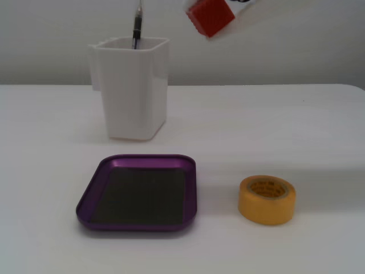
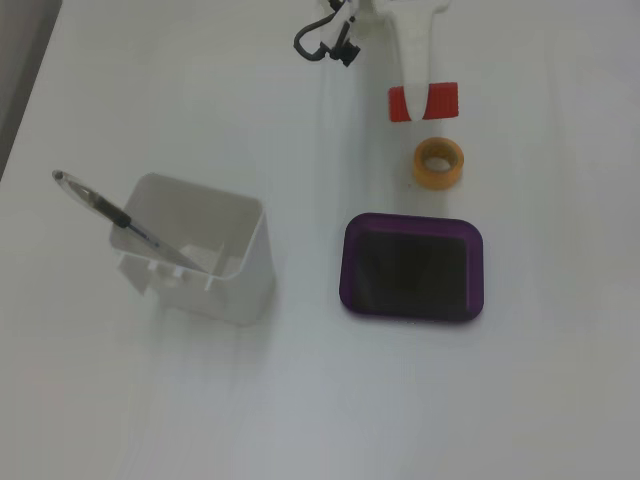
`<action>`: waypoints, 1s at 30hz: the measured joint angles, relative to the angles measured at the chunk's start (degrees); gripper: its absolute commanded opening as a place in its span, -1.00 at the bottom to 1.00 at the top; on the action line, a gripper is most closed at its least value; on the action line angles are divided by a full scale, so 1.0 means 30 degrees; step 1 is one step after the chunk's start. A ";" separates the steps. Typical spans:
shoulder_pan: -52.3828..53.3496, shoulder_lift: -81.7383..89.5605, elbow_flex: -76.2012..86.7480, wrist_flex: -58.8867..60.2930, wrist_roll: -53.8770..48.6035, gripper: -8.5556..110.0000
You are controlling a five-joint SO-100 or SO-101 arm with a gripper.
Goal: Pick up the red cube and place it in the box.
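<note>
The red cube hangs in the air at the top of a fixed view, tilted, high above the table and to the right of the box. In the fixed view from above, my gripper comes in from the top edge and is shut on the red cube, with one white finger lying across it. There the cube sits just above the yellow tape roll. The box is a shallow purple tray with a dark inside, empty, at the front of the table. It also shows in the view from above, below the tape roll.
A yellow tape roll lies to the right of the box; from above it lies between cube and box. A tall white square cup with a pen stands behind the box, left of it from above.
</note>
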 measured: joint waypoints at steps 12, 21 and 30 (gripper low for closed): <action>0.0000 -1.0811 -0.3135 -0.2461 0.0850 -0.87; 0.0000 -1.5176 -0.5801 -0.2461 0.0850 -0.86; 0.0322 -1.6553 -0.5830 -0.2578 0.0850 -0.86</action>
